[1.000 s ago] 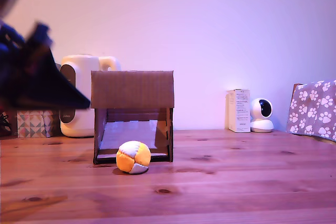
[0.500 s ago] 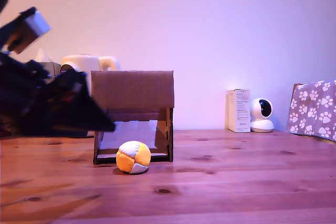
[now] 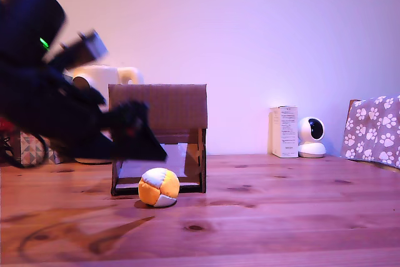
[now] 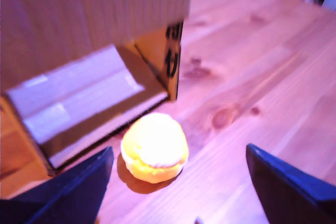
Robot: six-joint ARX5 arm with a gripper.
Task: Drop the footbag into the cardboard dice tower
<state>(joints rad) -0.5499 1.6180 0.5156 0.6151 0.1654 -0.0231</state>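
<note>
The footbag (image 4: pixel 155 147) looks soft and light; the empty, wide-spread fingers (image 4: pixel 283 182) should pinch its sides at 3 and 9 o'clock.

Exterior view low, table-level, frontal — wrist view close above; both share footbag (image 3: pixel 159 187).

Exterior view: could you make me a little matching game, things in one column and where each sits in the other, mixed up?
Things:
1. footbag
2. cardboard dice tower
3. small white camera
4. paw-print cloth

Places:
A. at the exterior view's far right edge
B. on the table in front of the tower's opening
C. beside a white box by the wall
D. standing behind the ball, partly covered by the dark arm

Pairs: 1-B, 2-D, 3-C, 4-A
</note>
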